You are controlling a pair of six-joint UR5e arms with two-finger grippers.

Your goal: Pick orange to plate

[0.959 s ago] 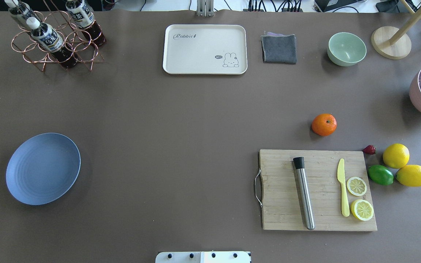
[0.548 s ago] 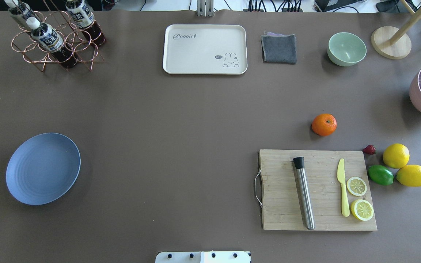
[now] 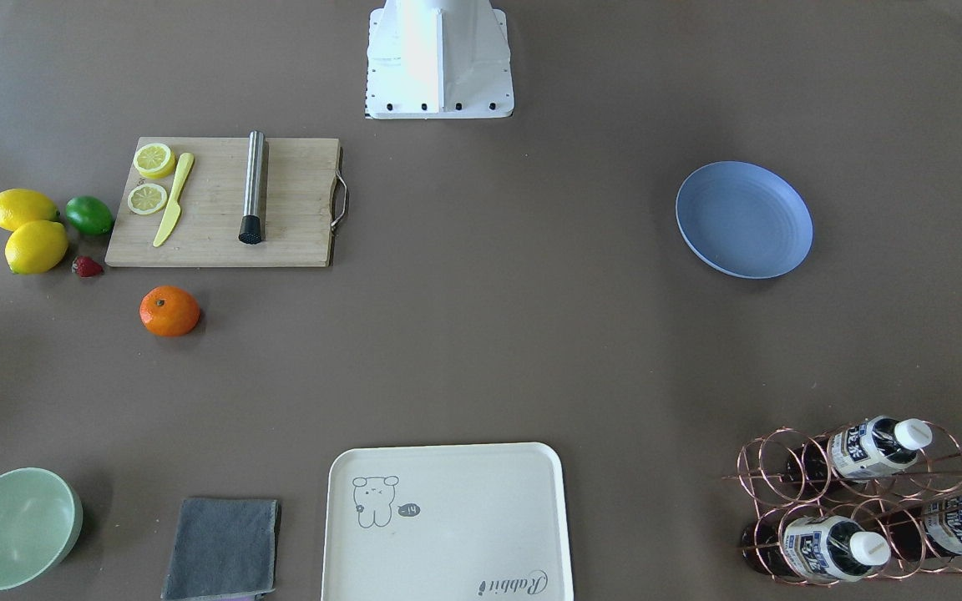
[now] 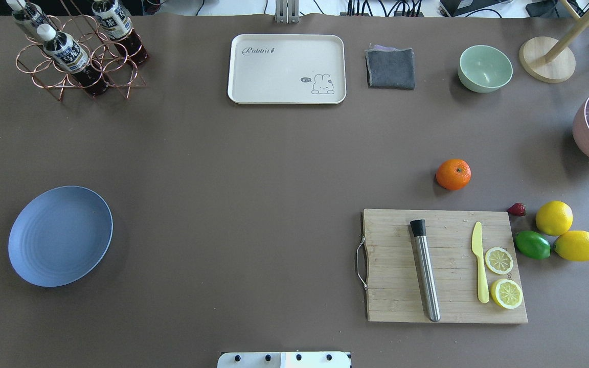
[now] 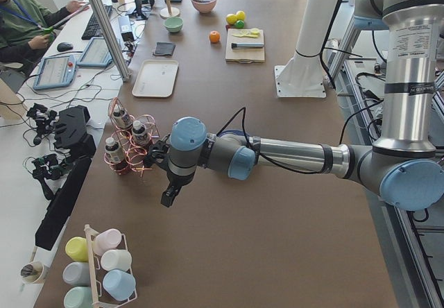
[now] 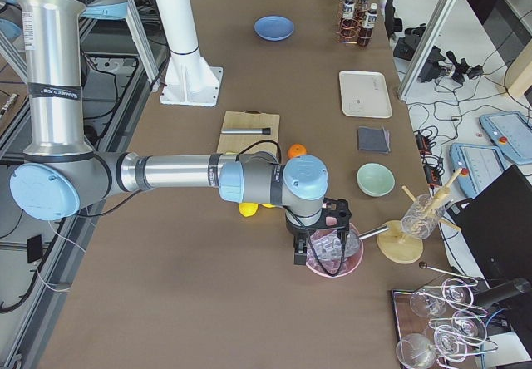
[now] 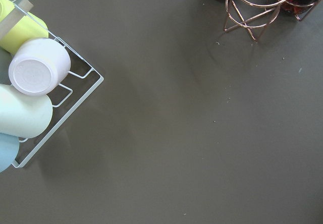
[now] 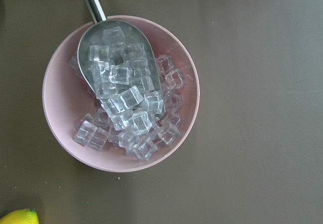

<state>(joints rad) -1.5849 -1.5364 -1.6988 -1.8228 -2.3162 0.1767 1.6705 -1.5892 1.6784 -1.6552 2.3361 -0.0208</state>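
Note:
The orange [image 4: 453, 174] lies on the brown table just beyond the cutting board [image 4: 445, 266], also seen in the front view [image 3: 169, 311]. The blue-lavender plate [image 4: 60, 235] lies bare far across the table on the robot's left [image 3: 744, 219]. Neither gripper appears in the overhead or front views. In the left side view my left gripper [image 5: 168, 197] hangs over bare table near the bottle rack, far from the plate. My right gripper [image 6: 300, 258] hovers over the pink ice bowl [image 8: 120, 93], past the lemons from the orange. Both are wide open.
Two lemons [image 4: 553, 217], a lime [image 4: 532, 245] and a strawberry [image 4: 517, 209] lie right of the board, which carries a muddler, a knife and lemon slices. A cream tray [image 4: 287, 69], grey cloth [image 4: 390, 68], green bowl [image 4: 484, 68] and bottle rack [image 4: 77, 51] line the far edge.

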